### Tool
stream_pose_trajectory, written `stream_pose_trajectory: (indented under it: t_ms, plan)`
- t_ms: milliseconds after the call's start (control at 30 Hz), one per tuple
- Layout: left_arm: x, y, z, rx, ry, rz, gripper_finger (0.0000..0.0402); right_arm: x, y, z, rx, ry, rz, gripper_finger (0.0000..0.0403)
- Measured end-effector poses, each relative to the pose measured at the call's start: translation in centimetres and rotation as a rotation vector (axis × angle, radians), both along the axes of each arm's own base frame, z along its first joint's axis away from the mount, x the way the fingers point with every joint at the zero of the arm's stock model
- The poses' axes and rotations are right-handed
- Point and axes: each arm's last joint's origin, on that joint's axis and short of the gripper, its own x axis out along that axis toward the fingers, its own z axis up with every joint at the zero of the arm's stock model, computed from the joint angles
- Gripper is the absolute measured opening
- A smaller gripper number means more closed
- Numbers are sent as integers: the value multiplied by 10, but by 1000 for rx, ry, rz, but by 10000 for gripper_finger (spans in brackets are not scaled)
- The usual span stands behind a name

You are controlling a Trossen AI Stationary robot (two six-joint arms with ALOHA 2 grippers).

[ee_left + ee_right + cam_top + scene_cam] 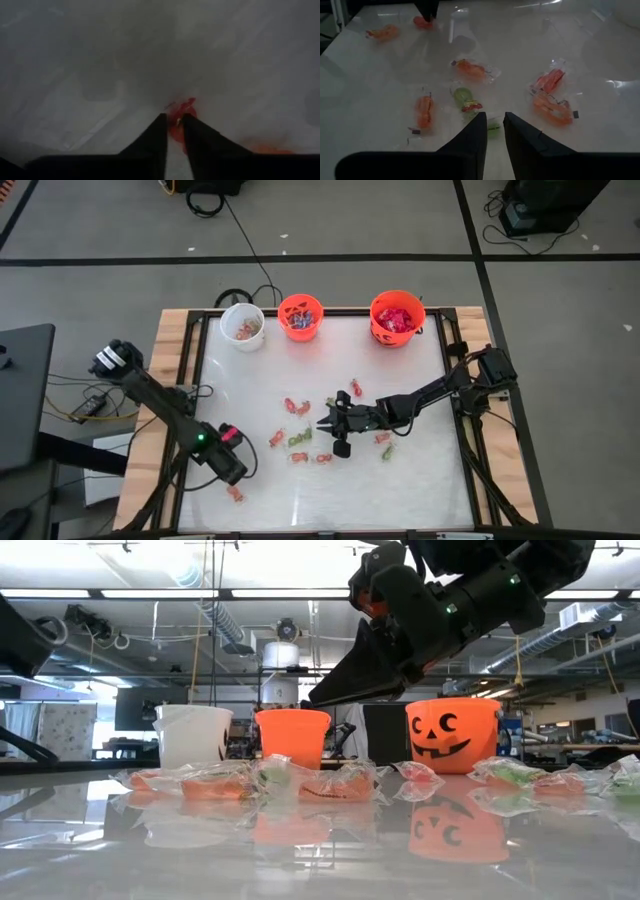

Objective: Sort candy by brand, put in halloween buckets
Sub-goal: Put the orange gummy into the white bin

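- Small clear-wrapped orange and green candy (pixel 300 437) scattered mid-surface; white pail (pixel 242 326) and two orange plastic pails along far edge.
- Left pincer (pixel 173 125) near front-left corner, nipping a red-orange sweet (pixel 181 112).
- Right pincer (pixel 494 129) nearly closed, empty, above a green piece.
- Next, likely: lift, carry to matching pail.

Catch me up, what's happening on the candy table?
Candy sorting, partway done. The left end effector is down at the near left of the table, fingers narrowed around a red wrapped candy. The right end effector hangs over the loose sweets mid-table. The white bucket, small orange bucket and larger orange bucket along the far edge already hold some.
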Motion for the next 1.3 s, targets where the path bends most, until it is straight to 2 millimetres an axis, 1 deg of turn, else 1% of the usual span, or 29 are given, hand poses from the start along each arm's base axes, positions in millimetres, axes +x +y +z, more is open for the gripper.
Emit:
stream_pose_trajectory:
  t_ms: [100, 167, 333, 500, 667, 833, 1033, 1167, 1300]
  plan:
    - [2, 4, 4, 2, -27, -22, 18, 0, 0, 0, 1, 0, 1, 80]
    - [4, 9, 7, 11, -47, -29, 7, 0, 0, 0, 1, 0, 2, 80]
    - [11, 29, 19, 43, -129, -61, 21, 0, 0, 0, 1, 2, 2, 80]
    - [13, 62, 37, 145, -223, -44, 16, 0, 0, -1, -1, 8, 2, 80]
    - [11, 93, 61, 247, -385, -16, 10, 0, 0, -1, -3, 9, 3, 80]
    - [1, 118, 80, 359, -497, 42, 10, 0, 0, -1, -1, 10, 3, 80]
    - [-4, 139, 90, 498, -548, 116, 10, -1, 0, -1, -1, 12, 3, 80]
    - [0, 148, 93, 586, -569, 115, 10, -1, 0, -1, -1, 12, 3, 80]
    - [7, 157, 99, 644, -636, 77, 10, -1, 0, -1, -1, 12, 3, 80]
